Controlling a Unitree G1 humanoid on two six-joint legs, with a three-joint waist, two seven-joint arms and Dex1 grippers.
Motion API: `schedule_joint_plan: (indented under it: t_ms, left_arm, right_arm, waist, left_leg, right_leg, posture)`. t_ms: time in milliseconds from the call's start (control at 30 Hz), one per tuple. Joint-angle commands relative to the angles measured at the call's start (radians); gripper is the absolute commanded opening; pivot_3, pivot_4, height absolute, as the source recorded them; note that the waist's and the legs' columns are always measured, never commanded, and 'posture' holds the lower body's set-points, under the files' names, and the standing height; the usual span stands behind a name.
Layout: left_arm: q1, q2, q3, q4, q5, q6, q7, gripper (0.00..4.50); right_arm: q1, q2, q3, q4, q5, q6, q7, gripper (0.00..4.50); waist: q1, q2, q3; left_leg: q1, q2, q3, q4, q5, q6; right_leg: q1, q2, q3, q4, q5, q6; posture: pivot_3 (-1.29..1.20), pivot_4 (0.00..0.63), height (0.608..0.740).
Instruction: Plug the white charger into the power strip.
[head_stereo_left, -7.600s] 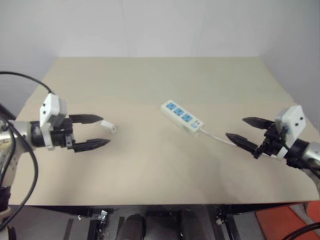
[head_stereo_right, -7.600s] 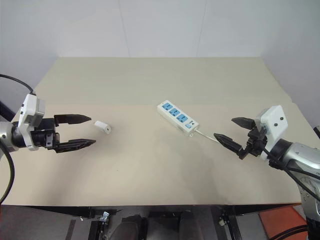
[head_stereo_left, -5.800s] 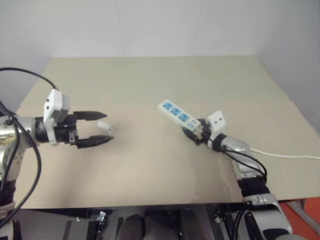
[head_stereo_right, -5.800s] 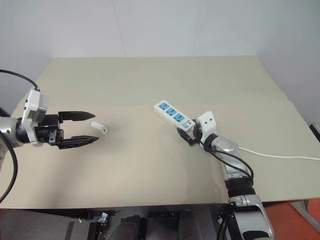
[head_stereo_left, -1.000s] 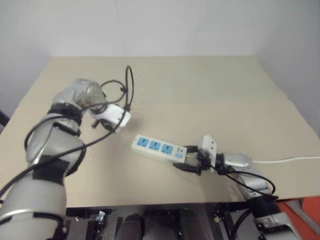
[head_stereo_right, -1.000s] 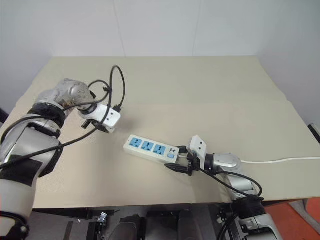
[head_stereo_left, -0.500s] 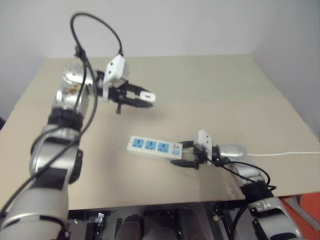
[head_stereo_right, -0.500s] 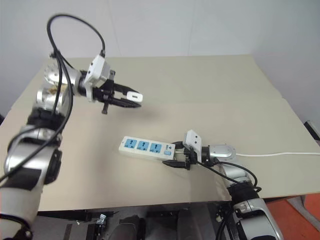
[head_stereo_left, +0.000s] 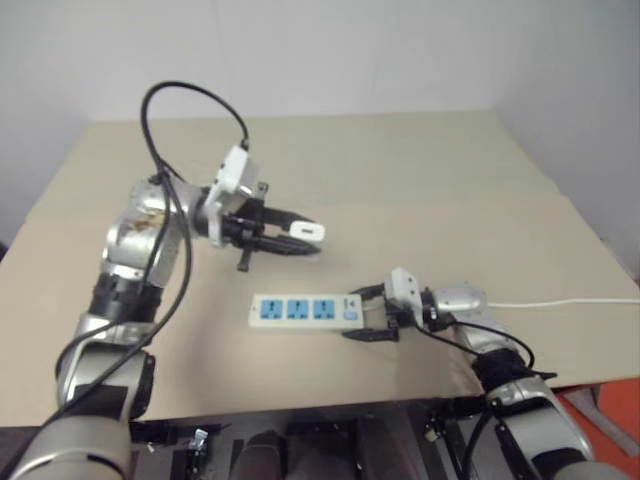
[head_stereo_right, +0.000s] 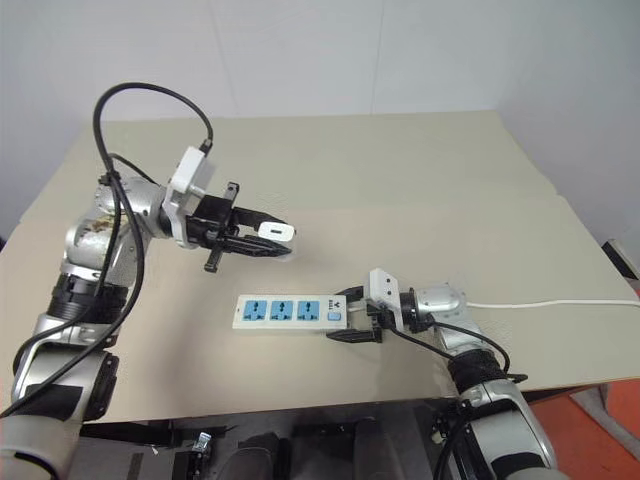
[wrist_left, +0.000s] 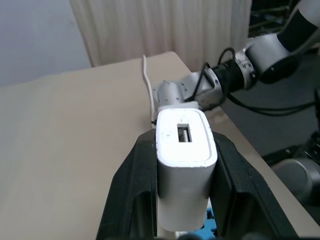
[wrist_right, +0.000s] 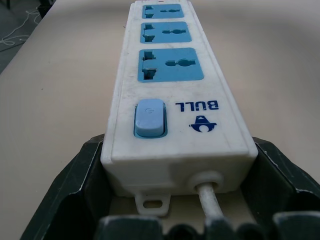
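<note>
The white charger (head_stereo_left: 309, 231) hangs in the air above the table, pinched between the two black fingers of my left gripper (head_stereo_left: 300, 238), which is shut on it. In the left wrist view the charger (wrist_left: 185, 150) shows its USB slot facing outward. The power strip (head_stereo_left: 303, 310) lies flat on the table below and slightly nearer than the charger, blue sockets up. My right gripper (head_stereo_left: 368, 315) is shut on its switch and cord end; in the right wrist view its fingers (wrist_right: 75, 185) press both sides of the strip (wrist_right: 170, 90).
The strip's thin white cord (head_stereo_left: 560, 302) runs off toward the table's right edge. The beige table (head_stereo_left: 420, 180) stretches wide behind the strip. A black cable (head_stereo_left: 190, 95) loops above my left arm. The front table edge is close to the strip.
My left gripper has moved to the right with the charger, now just beyond the strip. The strip has swung slightly in my right gripper. The view has shifted a little.
</note>
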Motion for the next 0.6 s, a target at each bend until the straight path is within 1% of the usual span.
schedule_joint_plan:
  t_ms: [33, 133, 267, 433, 600]
  left_arm:
    - [0.021, 0.014, 0.037, -0.089, -0.035, 0.033, 0.027, 1.01]
    - [0.045, 0.006, 0.038, -0.122, -0.045, 0.051, 0.051, 1.01]
    - [0.113, -0.036, 0.042, -0.191, -0.081, 0.075, 0.100, 1.01]
    - [0.204, -0.113, 0.043, -0.210, -0.098, 0.048, 0.149, 1.01]
    - [0.251, -0.133, 0.033, -0.221, -0.098, 0.060, 0.162, 1.01]
  right_arm:
    - [-0.003, 0.017, 0.029, 0.072, -0.047, -0.034, 0.004, 3.44]
    - [-0.002, 0.022, 0.033, 0.082, -0.050, -0.046, 0.007, 3.44]
    - [0.010, 0.024, 0.033, 0.079, -0.050, -0.048, 0.004, 3.44]
    - [0.016, 0.024, 0.033, 0.071, -0.048, -0.043, 0.001, 3.44]
    - [0.029, 0.022, 0.036, 0.055, -0.048, -0.037, 0.002, 3.44]
  waist:
    - [-0.001, -0.001, -0.001]
    - [-0.001, -0.001, -0.001]
    - [0.000, -0.001, -0.001]
    - [0.000, -0.001, -0.001]
    - [0.001, -0.002, -0.002]
  left_leg:
    - [0.002, 0.000, 0.000, 0.000, 0.000, 0.000]
    - [0.007, 0.000, 0.002, -0.001, 0.000, 0.000]
    - [0.014, 0.000, 0.002, -0.002, 0.000, 0.000]
    - [0.015, 0.000, 0.002, -0.003, 0.000, 0.000]
    - [0.015, 0.000, 0.002, -0.003, -0.001, -0.001]
  right_leg:
    - [0.001, 0.000, 0.001, 0.000, 0.000, 0.000]
    - [0.004, 0.000, 0.003, 0.001, 0.000, 0.000]
    - [0.011, 0.000, 0.004, 0.000, 0.000, 0.000]
    - [0.012, 0.000, 0.004, -0.001, 0.000, 0.000]
    - [0.013, 0.001, 0.004, -0.002, 0.000, 0.000]
  posture:
    - [0.00, 0.150, 0.740]
    - [0.00, 0.150, 0.740]
    - [0.00, 0.150, 0.740]
    - [0.00, 0.150, 0.740]
    - [0.00, 0.150, 0.740]
